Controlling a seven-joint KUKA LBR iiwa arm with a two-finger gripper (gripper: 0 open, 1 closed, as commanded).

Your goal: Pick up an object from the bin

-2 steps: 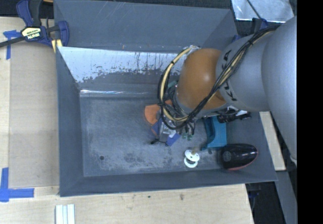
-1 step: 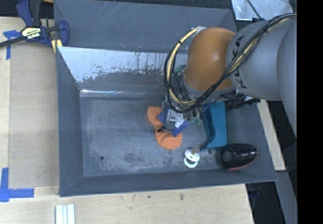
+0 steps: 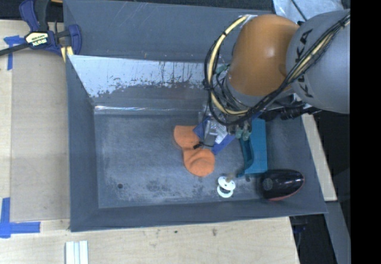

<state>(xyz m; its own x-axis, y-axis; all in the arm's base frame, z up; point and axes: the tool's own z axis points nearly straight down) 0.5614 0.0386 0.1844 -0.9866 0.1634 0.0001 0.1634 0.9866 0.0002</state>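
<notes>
1. Arm (image 3: 324, 60) comes in from the right, over the bin's (image 3: 80, 156) right half.
2. Orange cover (image 3: 262, 55) on the wrist, with cables (image 3: 215, 60) looped round its left side and more cables trailing under it.
3. Gripper (image 3: 212, 132) sits below the cover, low in the bin, right of centre on the floor and near the foot of the back wall.
4. Gripper wide or narrow: cannot tell, since the wrist and cables hide most of it. Nothing is visibly held.
5. Upper lump (image 3: 184, 136): orange, rounded and soft-looking, on the floor just left of the gripper. Touching it or only beside it, cannot tell.
6. Lower lump (image 3: 199, 162): the same orange, rounder, just below-left of the gripper and toward the front wall. It touches the upper lump or nearly does. One thing or two, cannot tell.
7. Blue scrap (image 3: 222, 144): small, just beside the gripper at its lower right and touching the lower lump's top right edge. What it is, cannot tell.
8. Blue bar (image 3: 258, 148): flat and long, lying right of the gripper and running front to back along the right side of the floor. Its top end is under the cables.
9. White ring (image 3: 225, 187): small, near the front wall, between the lower lump and the black thing and apart from both.
10. Black thing (image 3: 281, 184): glossy and rounded like a computer mouse, in the front right corner, just below the blue bar's lower end.
11. The bin's back wall is scratched, with a pale band across it.
</notes>
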